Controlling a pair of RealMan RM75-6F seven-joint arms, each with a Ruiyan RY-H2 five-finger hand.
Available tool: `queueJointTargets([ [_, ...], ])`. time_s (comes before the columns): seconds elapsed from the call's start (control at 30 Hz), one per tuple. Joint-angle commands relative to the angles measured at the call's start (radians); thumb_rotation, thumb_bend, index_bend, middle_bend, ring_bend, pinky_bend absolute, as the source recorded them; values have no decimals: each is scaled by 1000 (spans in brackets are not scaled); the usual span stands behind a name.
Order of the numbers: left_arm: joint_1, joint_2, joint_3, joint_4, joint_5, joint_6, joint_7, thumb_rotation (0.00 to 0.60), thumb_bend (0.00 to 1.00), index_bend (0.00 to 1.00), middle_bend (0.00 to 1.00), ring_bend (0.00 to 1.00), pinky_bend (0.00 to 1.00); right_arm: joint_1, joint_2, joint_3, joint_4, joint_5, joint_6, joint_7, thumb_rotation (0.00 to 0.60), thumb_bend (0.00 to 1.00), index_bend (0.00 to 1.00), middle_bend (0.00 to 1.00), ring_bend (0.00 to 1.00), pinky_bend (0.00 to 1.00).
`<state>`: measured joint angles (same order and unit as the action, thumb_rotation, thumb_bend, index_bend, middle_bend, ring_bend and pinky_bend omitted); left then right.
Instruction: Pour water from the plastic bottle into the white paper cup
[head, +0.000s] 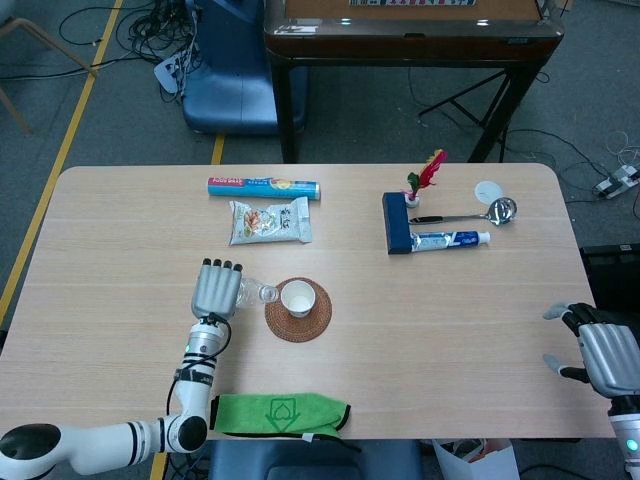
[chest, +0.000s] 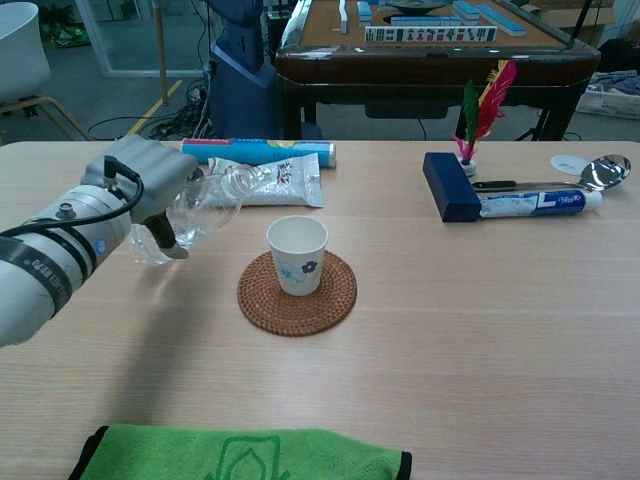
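My left hand (head: 216, 289) (chest: 146, 186) grips a clear plastic bottle (chest: 205, 205) (head: 251, 292), tilted steeply with its open neck pointing right toward the white paper cup (head: 296, 297) (chest: 297, 254). The cup stands upright on a round woven coaster (head: 298, 311) (chest: 297, 291). In the chest view the bottle's mouth is to the left of the cup and a little above its rim. No water stream shows. My right hand (head: 597, 352) hovers above the table's right front edge, fingers spread, holding nothing.
A green cloth (head: 280, 413) (chest: 245, 455) lies at the front edge. A snack bag (head: 269, 220) and a wrap roll (head: 262, 187) lie behind the cup. At the back right sit a dark blue box (head: 397, 223), a toothpaste tube (head: 449, 240), a ladle (head: 470, 214), a shuttlecock (head: 424, 177) and a white lid (head: 488, 190).
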<state>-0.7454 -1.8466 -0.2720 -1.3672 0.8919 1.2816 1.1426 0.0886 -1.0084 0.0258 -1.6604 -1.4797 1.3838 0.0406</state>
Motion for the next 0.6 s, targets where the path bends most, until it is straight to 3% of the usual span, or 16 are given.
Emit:
queueJointTargets([
  [0.03, -18, -19, 2, 8, -29, 19, 49, 600, 24, 663, 710, 408, 392, 0, 1, 0, 0, 0, -1, 1, 600, 161, 354, 279, 231, 435],
  [0.6, -94, -90, -6, 63, -150, 85, 279, 600, 24, 675, 722, 424, 411, 2, 7, 2, 7, 4, -7, 27, 600, 161, 354, 279, 231, 435],
])
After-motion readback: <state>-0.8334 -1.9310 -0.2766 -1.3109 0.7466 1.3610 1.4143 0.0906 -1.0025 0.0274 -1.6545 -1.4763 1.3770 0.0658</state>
